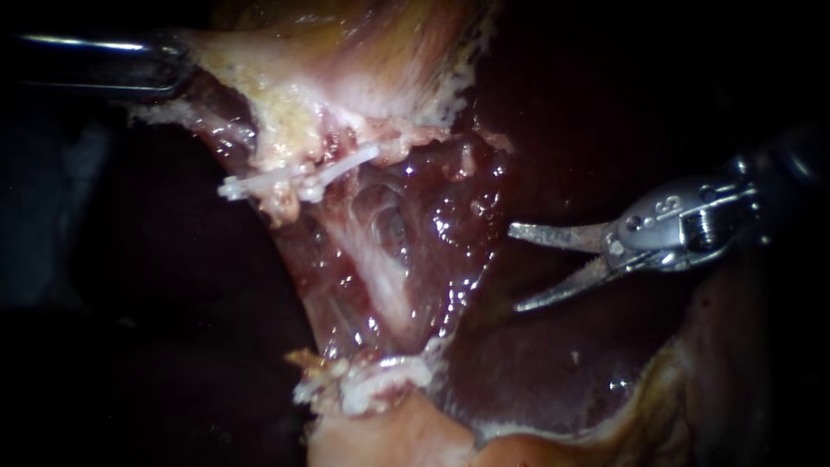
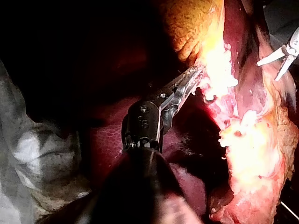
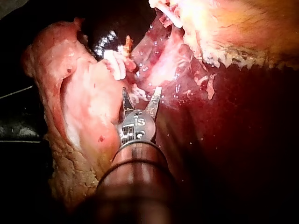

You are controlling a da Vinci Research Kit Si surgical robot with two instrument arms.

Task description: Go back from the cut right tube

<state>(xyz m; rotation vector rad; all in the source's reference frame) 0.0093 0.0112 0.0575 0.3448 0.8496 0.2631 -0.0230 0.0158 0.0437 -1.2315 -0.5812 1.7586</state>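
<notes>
My right instrument (image 1: pixel 517 268) comes in from the right with its two thin blades open and nothing between them, just right of the glistening red tissue. A pale strand of tube (image 1: pixel 380 268) runs between white clips (image 1: pixel 298 182) above and white clips (image 1: pixel 380 380) below. In the right wrist view the open blades (image 3: pixel 141 100) stand short of the clips (image 3: pixel 114 63). My left instrument (image 1: pixel 177 65) enters from the upper left, shut on the pale edge of the gallbladder (image 1: pixel 372 52) and holding it up. The left wrist view shows the same grip (image 2: pixel 195 77).
Dark red liver (image 1: pixel 553 363) lies below and behind my right instrument. Yellowish fatty tissue (image 1: pixel 398 432) sits at the bottom below the lower clips. A grey cloth (image 2: pixel 37 154) lies beside my left instrument's shaft.
</notes>
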